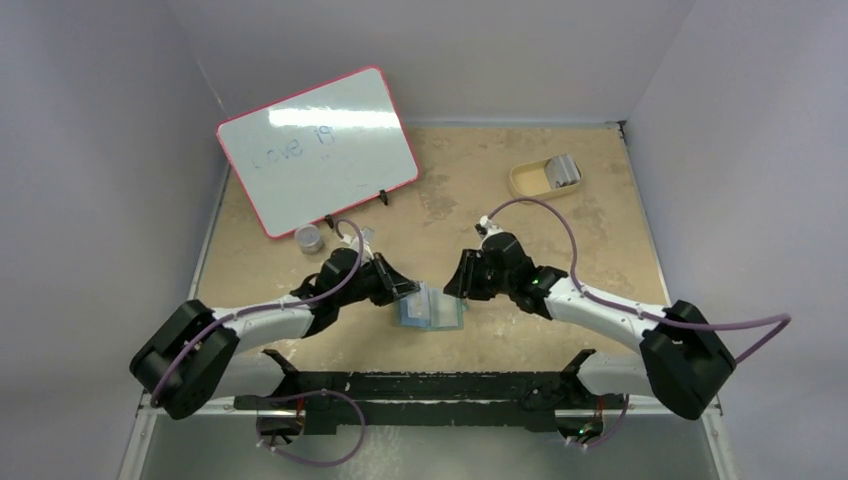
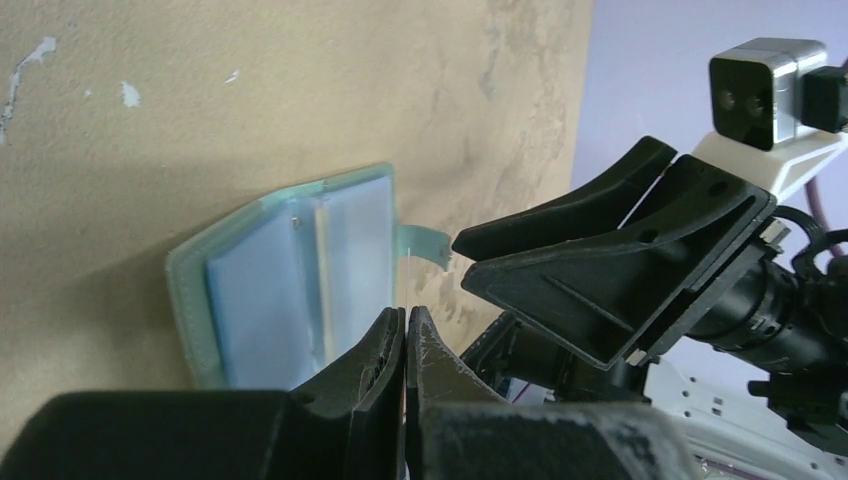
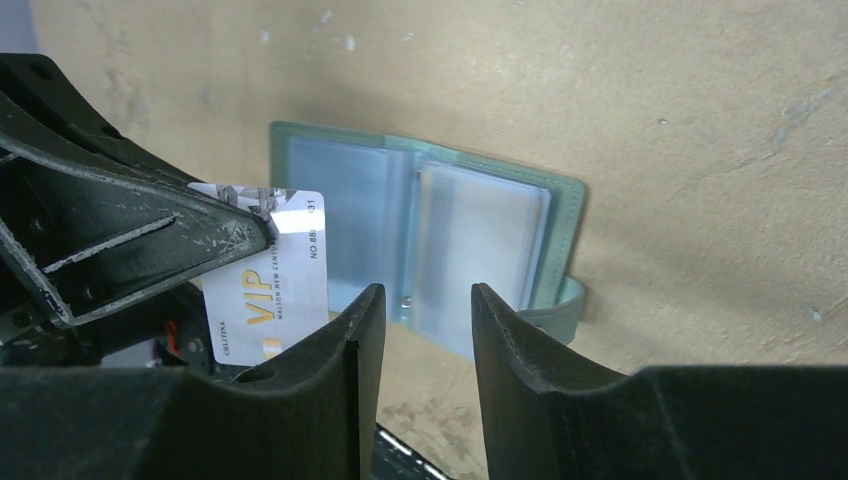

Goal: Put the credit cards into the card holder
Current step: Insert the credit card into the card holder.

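The card holder [image 1: 432,311] lies open on the table between my two grippers, its pale blue pockets facing up [image 3: 470,230] [image 2: 290,280]. My left gripper [image 1: 408,290] [image 2: 406,325] is shut on a white credit card printed "VIP" [image 3: 272,272]. It holds the card on edge just above the holder's left side. The left wrist view shows this card only as a thin line. My right gripper [image 1: 458,288] [image 3: 428,300] stands open and empty over the holder's right side. More credit cards [image 1: 565,171] lean in a tan tray at the back right.
The tan tray [image 1: 527,181] sits at the back right. At the back left a pink-framed whiteboard [image 1: 315,150] leans on a stand, with a small silver cylinder [image 1: 309,238] in front of it. Grey walls enclose the table on three sides.
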Controlling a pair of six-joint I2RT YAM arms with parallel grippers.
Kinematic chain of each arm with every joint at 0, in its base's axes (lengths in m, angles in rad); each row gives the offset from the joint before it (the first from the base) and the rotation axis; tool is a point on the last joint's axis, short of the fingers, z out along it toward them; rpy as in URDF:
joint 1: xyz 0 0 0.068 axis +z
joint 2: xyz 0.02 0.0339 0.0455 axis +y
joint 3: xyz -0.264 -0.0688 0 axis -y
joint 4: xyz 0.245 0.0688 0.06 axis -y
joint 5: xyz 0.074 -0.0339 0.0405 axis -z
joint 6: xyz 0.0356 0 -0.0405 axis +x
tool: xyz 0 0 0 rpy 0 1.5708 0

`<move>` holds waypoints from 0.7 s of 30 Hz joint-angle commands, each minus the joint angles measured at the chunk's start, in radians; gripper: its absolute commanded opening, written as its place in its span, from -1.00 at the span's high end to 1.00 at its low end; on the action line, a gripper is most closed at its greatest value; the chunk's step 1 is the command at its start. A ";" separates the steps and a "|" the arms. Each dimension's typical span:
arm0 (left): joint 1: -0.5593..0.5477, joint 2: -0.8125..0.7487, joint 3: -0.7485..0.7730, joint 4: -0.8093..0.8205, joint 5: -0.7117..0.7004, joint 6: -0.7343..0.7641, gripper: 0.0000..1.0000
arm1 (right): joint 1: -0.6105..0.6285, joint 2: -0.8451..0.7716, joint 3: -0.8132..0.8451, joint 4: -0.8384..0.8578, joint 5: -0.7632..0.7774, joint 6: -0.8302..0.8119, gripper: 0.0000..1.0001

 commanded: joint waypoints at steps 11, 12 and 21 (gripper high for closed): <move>-0.001 0.341 -0.108 0.486 0.029 0.035 1.00 | 0.009 0.129 0.017 -0.038 0.087 -0.055 0.38; -0.002 0.358 -0.119 0.542 0.037 0.015 1.00 | 0.009 0.131 0.015 -0.037 0.088 -0.055 0.38; -0.002 0.395 -0.134 0.677 0.070 -0.047 1.00 | 0.009 0.150 -0.001 -0.023 0.091 -0.054 0.49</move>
